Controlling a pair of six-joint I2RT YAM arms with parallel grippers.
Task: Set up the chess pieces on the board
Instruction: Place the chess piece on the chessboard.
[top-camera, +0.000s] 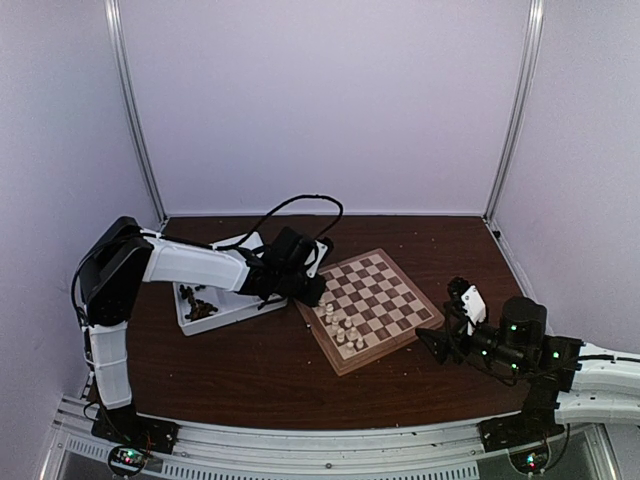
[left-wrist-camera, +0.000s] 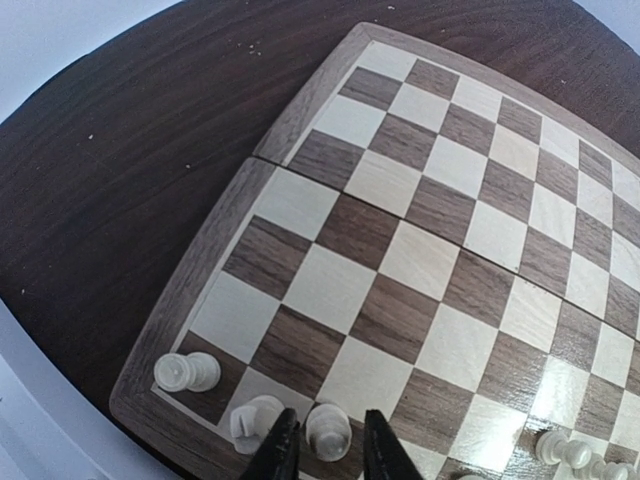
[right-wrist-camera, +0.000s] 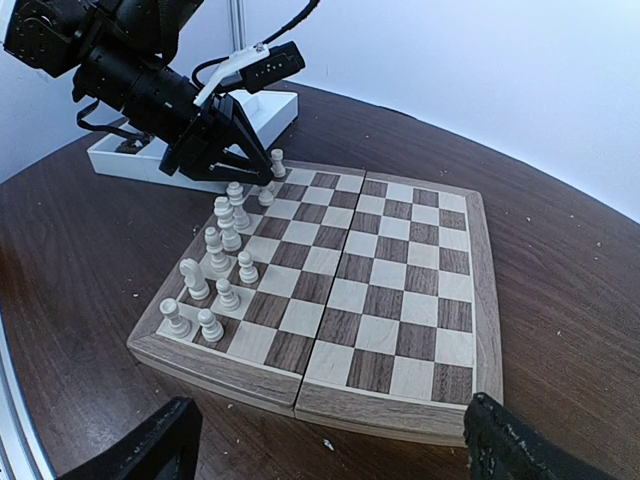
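As the top view shows, the square wooden chessboard with cream and brown squares lies near the centre of the dark brown counter, turned corner-on. We count roughly ten small cream-white turned chess pieces standing in two short rows along its 8 o'clock edge; the other squares are bare. Dark brown pieces lie in the white plastic tray at 9 o'clock of the board, none of them placed. The left tool straddles one cream piece in the edge row near the board's corner, its jaws narrowly parted; whether they press it we cannot tell. The right tool hangs at 4 o'clock, spread wide and empty. We judge the task under halfway: the cream side is incomplete, the dark side unstarted.
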